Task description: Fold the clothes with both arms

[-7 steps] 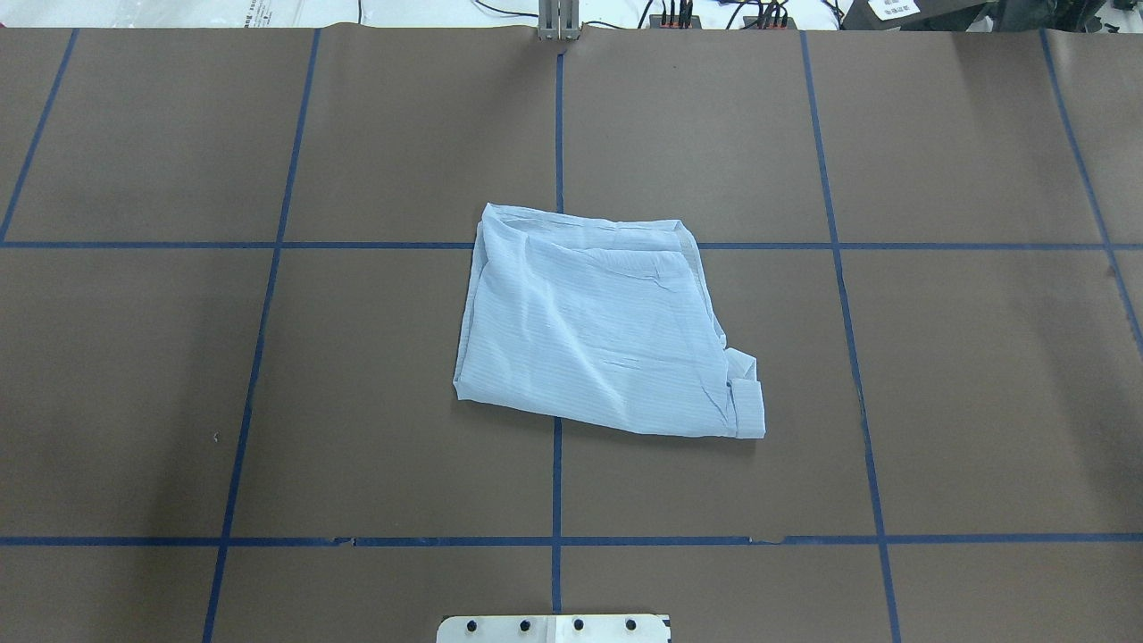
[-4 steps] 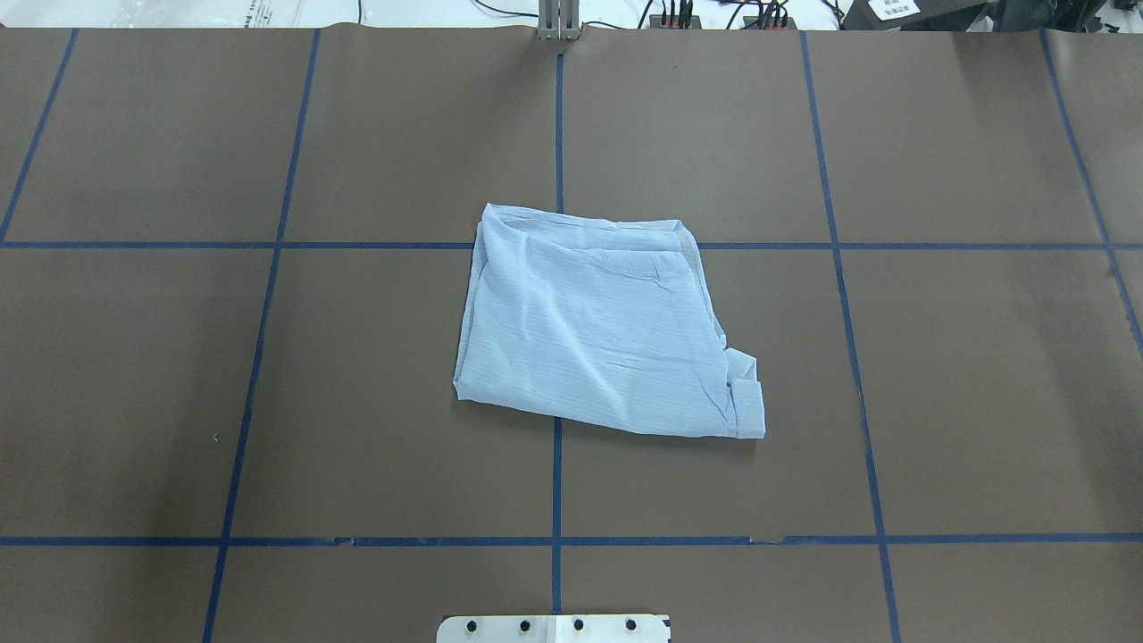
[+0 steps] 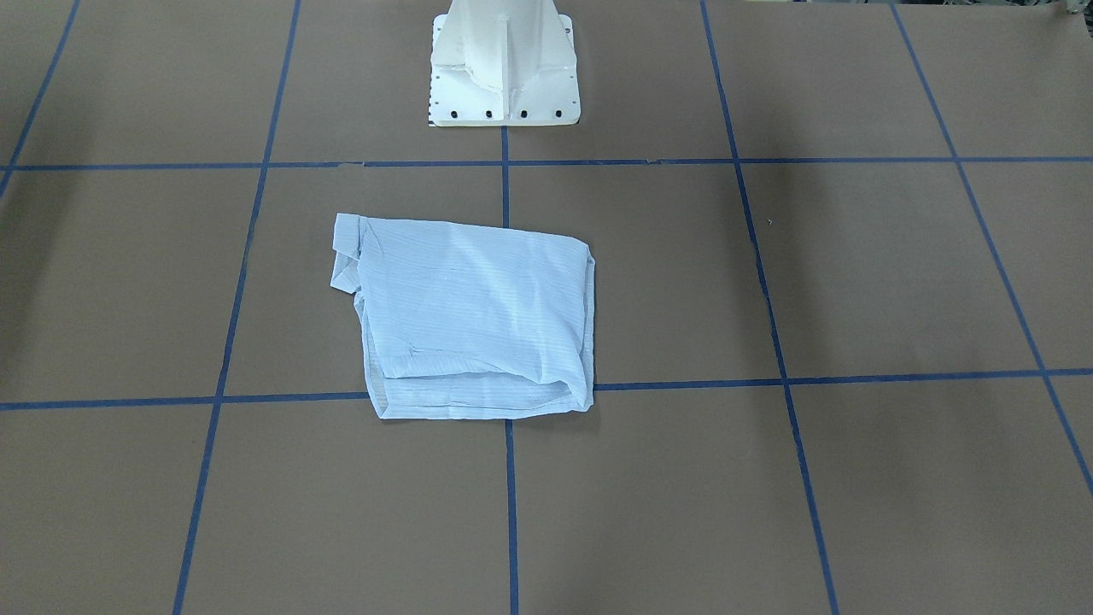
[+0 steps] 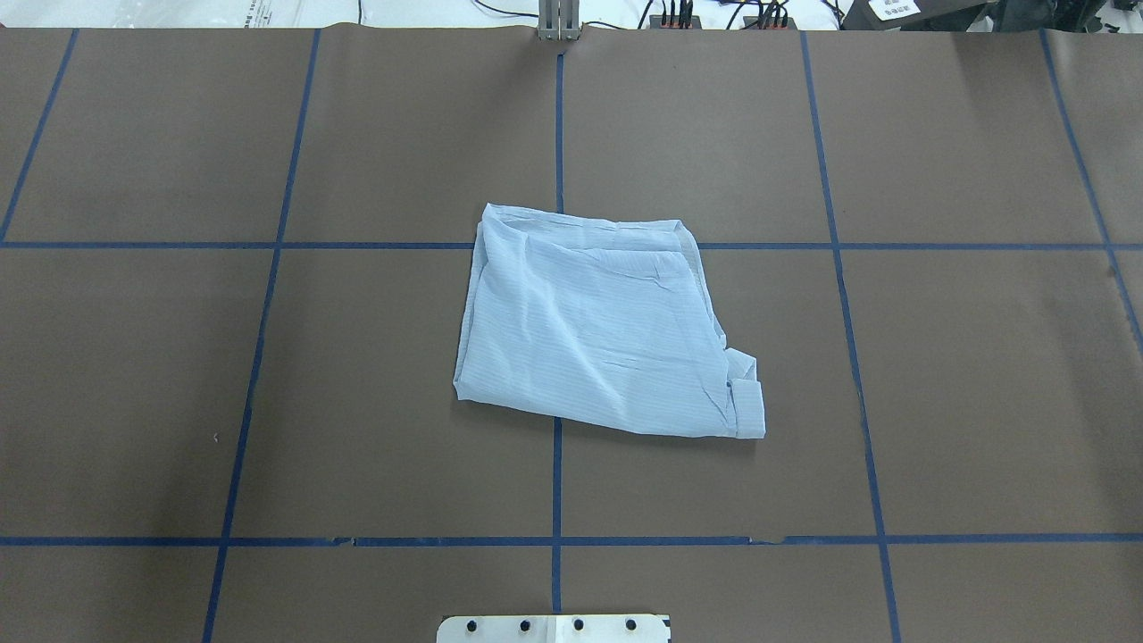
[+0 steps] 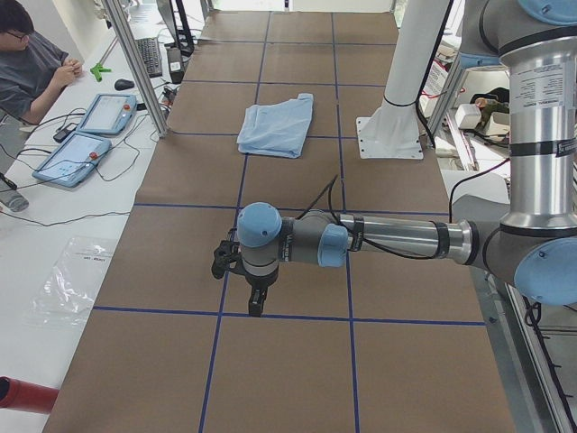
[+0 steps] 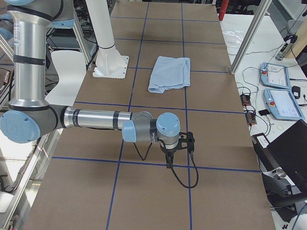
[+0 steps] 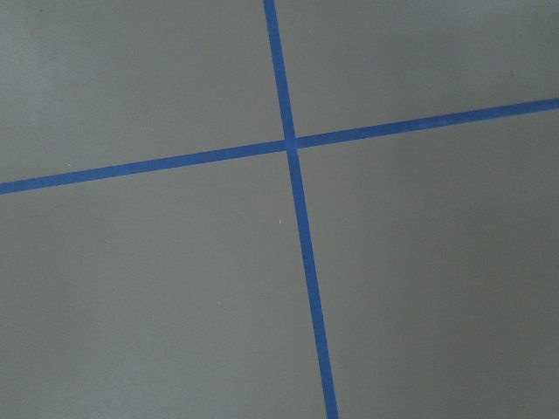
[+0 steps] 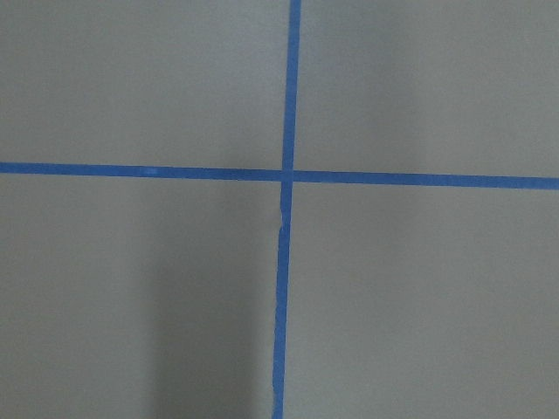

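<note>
Light-blue shirt lies folded at the middle of the brown worktop. Left claw and right claw hang over opposite ends, well apart from it; whether either is clenched or released cannot be told.

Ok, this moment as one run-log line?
shirt: folded, flat on table centre | left tool: above table, away from shirt, open/shut unclear | right tool: above table at opposite end, open/shut unclear

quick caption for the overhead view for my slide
Folded light-blue shirt lying near the centre of the brown table marked with a blue tape grid.
</note>
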